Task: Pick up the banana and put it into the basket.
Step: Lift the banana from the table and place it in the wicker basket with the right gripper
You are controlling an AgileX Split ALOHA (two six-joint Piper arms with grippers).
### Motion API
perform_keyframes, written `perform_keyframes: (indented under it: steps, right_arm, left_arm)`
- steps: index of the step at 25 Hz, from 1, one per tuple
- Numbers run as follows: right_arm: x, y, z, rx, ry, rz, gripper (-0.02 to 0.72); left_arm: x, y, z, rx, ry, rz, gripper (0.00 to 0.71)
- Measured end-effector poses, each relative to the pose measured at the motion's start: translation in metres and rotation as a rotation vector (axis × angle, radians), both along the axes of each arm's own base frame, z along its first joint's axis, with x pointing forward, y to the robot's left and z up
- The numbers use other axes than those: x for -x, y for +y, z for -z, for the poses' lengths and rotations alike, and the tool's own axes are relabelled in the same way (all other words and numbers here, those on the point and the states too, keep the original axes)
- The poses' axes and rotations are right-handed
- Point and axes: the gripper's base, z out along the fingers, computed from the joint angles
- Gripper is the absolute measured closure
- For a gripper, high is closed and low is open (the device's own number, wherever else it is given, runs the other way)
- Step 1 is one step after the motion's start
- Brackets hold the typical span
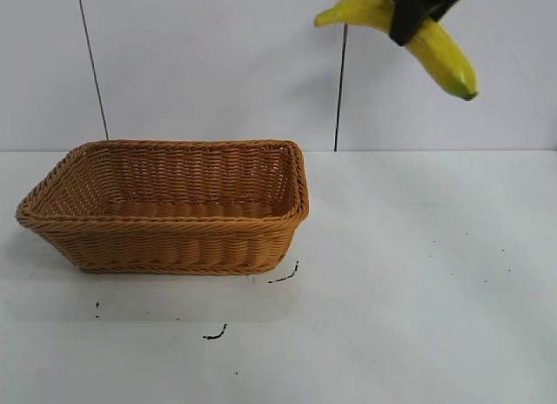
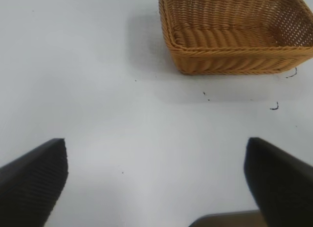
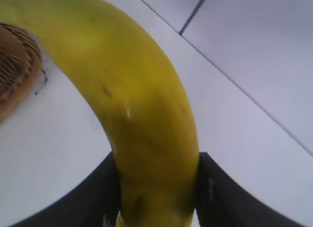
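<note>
Gripping the banana (image 1: 439, 49) at mid-length high above the table, the right gripper (image 1: 414, 10) must travel toward the left arm's side to reach the basket (image 1: 170, 205); the left gripper (image 2: 155, 180) idles spread apart.

The yellow-green banana (image 1: 439, 51) is hanging high, above the table's far right; the wicker basket (image 1: 174, 247) is sitting left, empty.

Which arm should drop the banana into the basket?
Right. Its pincer already holds the banana aloft, right of the basket. The left pincer is open, holding nothing.
</note>
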Motion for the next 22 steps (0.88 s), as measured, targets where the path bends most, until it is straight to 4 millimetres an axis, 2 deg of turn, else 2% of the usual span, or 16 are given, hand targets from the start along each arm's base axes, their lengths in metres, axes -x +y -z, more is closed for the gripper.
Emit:
perform_keyframes:
  steps: [5,11,17,22]
  right_arm:
    - [0.008,0.068,0.019,0.034,-0.074,-0.170,0.385]
    - [0.031,0.143,0.032,0.045,-0.177,-0.356,0.385]
    - [0.042,0.192,0.075,0.058,-0.208,-0.481,0.385]
    - [0.035,0.210,0.110,0.039,-0.255,-0.500,0.385]
  left_arm:
    - [0.000,0.000,0.000,0.000,0.000,0.000,0.015]
    - [0.000,0.000,0.000,0.000,0.000,0.000,0.015]
    - [0.000,0.000,0.000,0.000,0.000,0.000,0.015]
    - [0.000,0.000,0.000,0.000,0.000,0.000,0.015]
